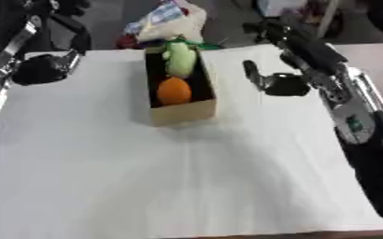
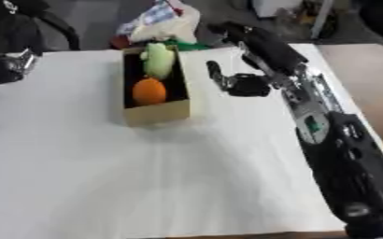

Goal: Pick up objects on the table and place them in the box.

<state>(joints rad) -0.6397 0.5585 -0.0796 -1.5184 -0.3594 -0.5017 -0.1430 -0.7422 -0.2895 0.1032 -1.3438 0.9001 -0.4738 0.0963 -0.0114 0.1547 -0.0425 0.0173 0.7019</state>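
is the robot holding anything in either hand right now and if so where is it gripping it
Nothing is held. The right hand hangs with fingers relaxed beside the box; the left hand rests curled at the table's far left, with nothing in it.

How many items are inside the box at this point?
2: a round orange fruit near the front of the open cardboard box, and a pale green vegetable at its far end. More could lie hidden beneath.

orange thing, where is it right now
The orange thing lies inside the box, in its near half, just in front of the pale green item. The box stands on the white table, left of the right hand.
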